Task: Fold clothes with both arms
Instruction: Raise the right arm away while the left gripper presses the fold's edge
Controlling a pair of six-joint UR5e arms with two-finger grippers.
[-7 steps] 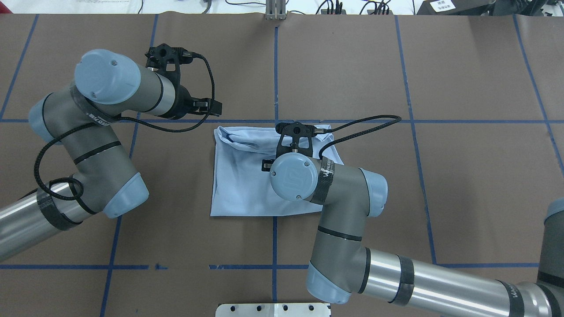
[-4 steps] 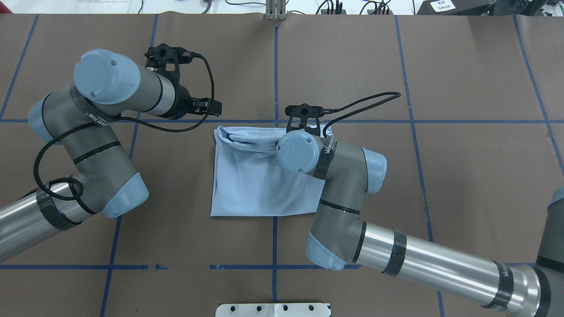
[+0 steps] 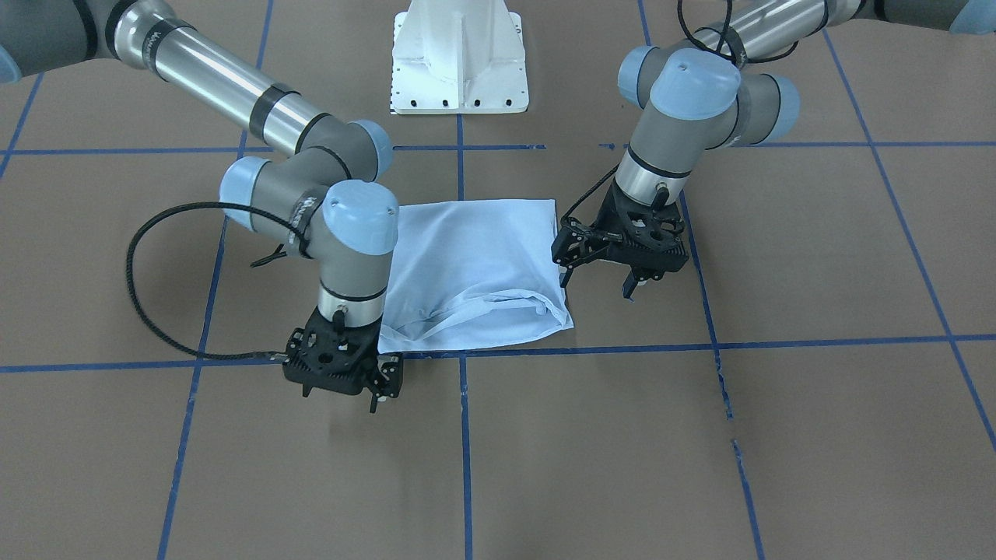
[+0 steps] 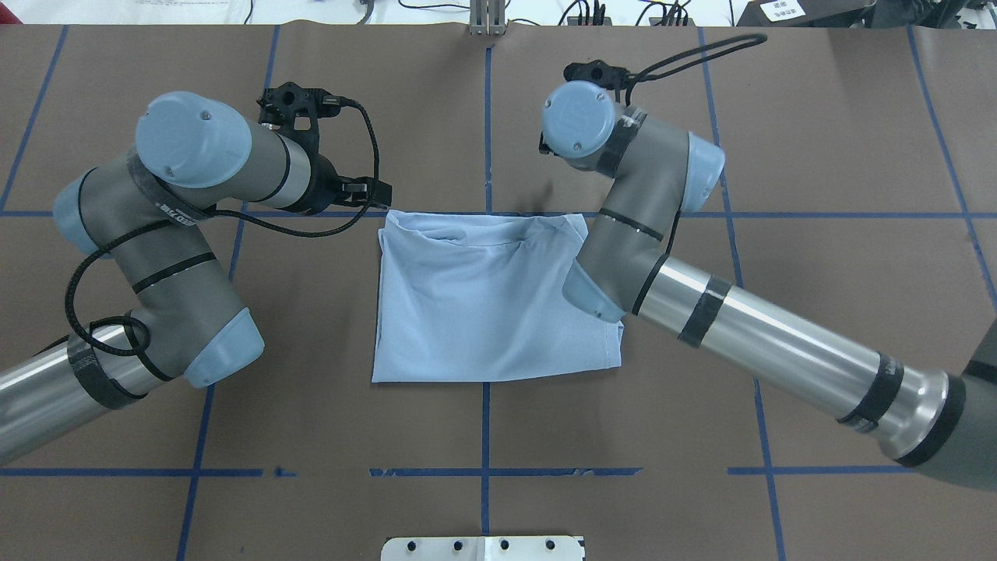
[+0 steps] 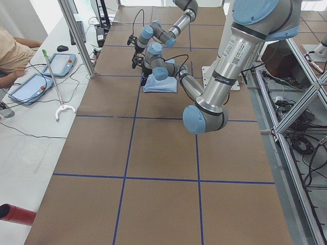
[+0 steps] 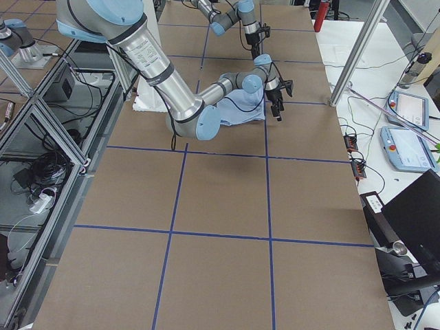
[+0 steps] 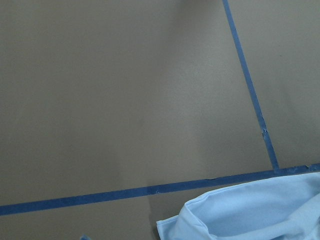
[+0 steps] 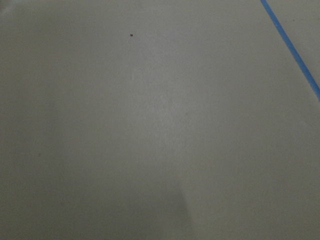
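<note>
Nearest the robot, the white pedestal base point(image 3: 459, 54) stood at the edge of the brown table point(image 4: 818, 117), which was marked into squares by blue tape lines point(image 4: 487, 117). From there the right arm point(image 4: 779, 351) reached forward across the near right corner of the light blue T-shirt point(image 4: 483, 312), while the left arm point(image 4: 156, 257) bent in from the other side. The T-shirt lay on the table between the two arms, folded into a rough rectangle. Its near edge was straight and smooth, and its far edge was rumpled into loose folds lying along a cross line of tape. Neither print nor label showed. At the shirt's far left corner hung the left gripper point(image 3: 597, 286), pointing down with its fingers apart and nothing between them. It was just beside the cloth, and did not touch it. The left wrist view caught only that corner of the shirt against the tape. Farther out, past the tape line and off the shirt's far right corner, the right gripper point(image 3: 340, 398) was held over bare table, its fingers seemingly apart and empty, clear of the cloth. Beyond the table's far edge, black cables point(image 4: 584, 12) lay on a white surface.
</note>
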